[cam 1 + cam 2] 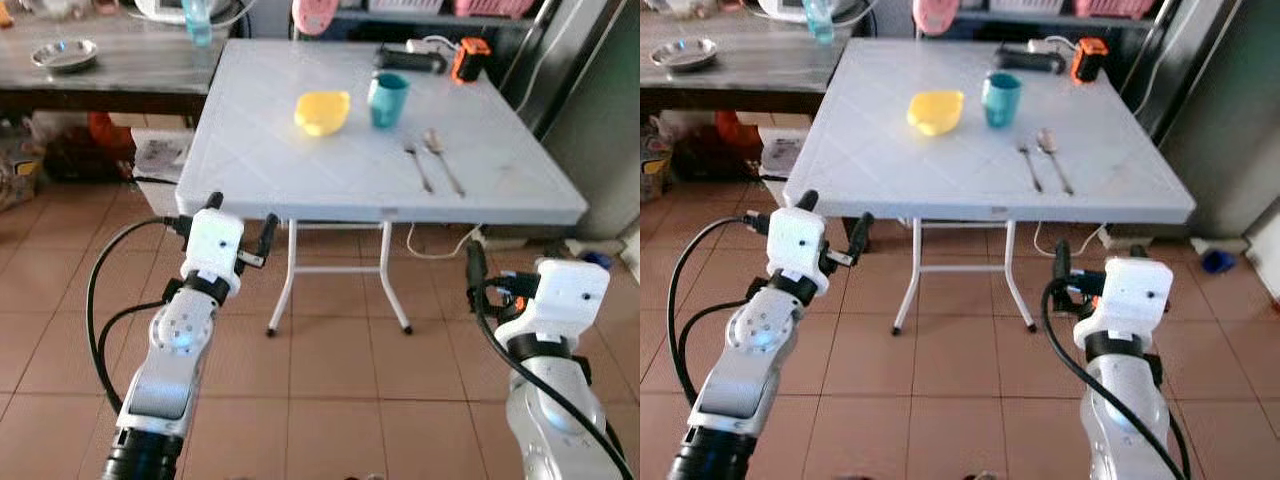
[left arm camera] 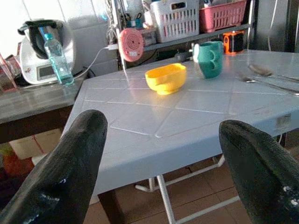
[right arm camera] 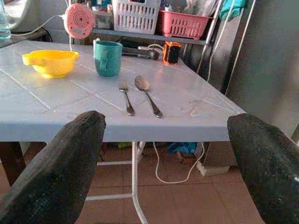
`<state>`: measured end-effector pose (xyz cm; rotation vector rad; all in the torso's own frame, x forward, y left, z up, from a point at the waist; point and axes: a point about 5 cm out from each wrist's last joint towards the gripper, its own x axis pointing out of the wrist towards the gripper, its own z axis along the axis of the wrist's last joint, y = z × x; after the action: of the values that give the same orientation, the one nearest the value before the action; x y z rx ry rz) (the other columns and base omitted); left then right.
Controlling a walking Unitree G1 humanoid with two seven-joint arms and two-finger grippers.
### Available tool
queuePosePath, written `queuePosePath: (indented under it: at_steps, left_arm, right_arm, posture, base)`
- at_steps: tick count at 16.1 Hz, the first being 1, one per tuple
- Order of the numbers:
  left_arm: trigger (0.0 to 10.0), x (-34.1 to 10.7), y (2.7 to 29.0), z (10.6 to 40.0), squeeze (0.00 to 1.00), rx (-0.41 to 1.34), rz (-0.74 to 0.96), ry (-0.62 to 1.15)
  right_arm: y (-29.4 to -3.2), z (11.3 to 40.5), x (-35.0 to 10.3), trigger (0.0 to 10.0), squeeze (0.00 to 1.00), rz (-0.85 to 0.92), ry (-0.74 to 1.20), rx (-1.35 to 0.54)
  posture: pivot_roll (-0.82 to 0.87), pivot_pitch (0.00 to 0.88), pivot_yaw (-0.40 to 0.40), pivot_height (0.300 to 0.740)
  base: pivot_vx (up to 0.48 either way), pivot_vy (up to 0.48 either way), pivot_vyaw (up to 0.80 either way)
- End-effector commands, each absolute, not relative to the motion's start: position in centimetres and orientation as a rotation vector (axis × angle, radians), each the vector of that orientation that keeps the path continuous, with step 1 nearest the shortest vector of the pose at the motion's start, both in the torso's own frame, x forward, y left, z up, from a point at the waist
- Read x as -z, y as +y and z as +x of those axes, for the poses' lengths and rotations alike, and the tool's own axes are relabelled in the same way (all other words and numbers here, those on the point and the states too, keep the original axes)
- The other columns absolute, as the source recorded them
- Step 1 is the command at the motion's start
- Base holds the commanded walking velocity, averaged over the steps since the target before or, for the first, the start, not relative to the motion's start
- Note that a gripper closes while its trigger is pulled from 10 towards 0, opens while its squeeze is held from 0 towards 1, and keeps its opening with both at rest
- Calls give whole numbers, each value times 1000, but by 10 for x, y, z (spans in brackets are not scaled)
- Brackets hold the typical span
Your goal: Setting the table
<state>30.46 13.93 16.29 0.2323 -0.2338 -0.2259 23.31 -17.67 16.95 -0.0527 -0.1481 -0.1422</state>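
Both grippers hung released and empty short of the white folding table, fingers spread wide with nothing between them. Left gripper sat just off the table's near left corner, a little above edge height, its 2 black fingers pointing across the top. Right gripper was about as high and further back from the near edge, in front of the table's right half, and only 1 of its fingers showed clearly from the head camera.

Judging from the layout, the step in hand was the approach before any pick. To do it well, the robot would need to close on the near edge and keep the right arm above the tabletop while reaching, so that wrist would not catch the rim.

Nearest on the table, toward its right side, the fork and spoon lay side by side, close but apart, handles toward the near edge. Both are thin and flat on the surface, so a low, level pinch across a handle would likely be needed.

Further in, near the table's middle, the yellow bowl stood just beside the teal cup, cup on the right. An orange and black device lay at the far right edge.

Beyond the table's left side, a metal dish sat on a dark counter.
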Motion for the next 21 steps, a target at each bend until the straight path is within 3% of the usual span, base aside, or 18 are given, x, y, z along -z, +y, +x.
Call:
queuePosePath:
  at_steps: [1,21]
  left_arm:
    - [10000,-169,139,306,0,238,229,-251]
    - [10000,-175,129,312,0,258,170,-255]
  right_arm:
    - [-177,233,-172,10000,0,-53,-155,144]
    - [-166,227,-175,10000,0,-88,-175,99]
  posture:
    - [114,137,-51,740]
    - [101,148,-44,740]
  base:
    - [368,0,0]
    - [456,0,0]
